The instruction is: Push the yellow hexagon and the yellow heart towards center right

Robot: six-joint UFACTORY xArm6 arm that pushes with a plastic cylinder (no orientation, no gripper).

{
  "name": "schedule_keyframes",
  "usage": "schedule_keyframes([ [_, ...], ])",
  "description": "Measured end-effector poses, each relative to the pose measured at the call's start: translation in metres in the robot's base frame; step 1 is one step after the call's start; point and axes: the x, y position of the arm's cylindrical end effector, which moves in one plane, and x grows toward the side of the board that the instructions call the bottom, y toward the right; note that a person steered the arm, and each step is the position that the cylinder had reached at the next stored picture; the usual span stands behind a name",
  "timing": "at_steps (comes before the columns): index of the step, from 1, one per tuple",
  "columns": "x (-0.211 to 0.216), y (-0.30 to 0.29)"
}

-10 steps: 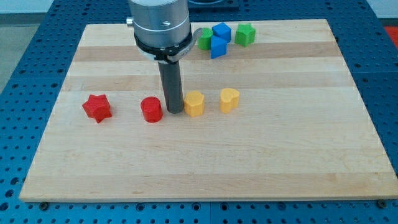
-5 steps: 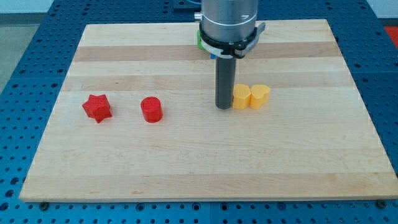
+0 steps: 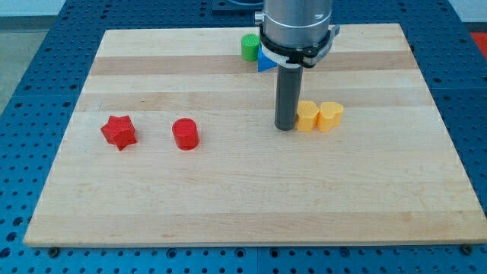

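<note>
Tip [image 3: 285, 127] touches yellow hexagon [image 3: 307, 117].

surface: pale wooden board [image 3: 152, 198] | surround: blue perforated table [image 3: 472, 91] | light: even

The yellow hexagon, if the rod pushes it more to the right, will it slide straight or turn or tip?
The yellow hexagon looks squat and flat-bottomed, so tipping seems unlikely. It touches the yellow heart, so both probably slide together. My tip sits at its left edge; an off-centre push might turn it.
</note>
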Motion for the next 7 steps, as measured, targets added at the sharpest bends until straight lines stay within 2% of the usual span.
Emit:
schedule_keyframes([
  [7,-0.005,0.059],
])
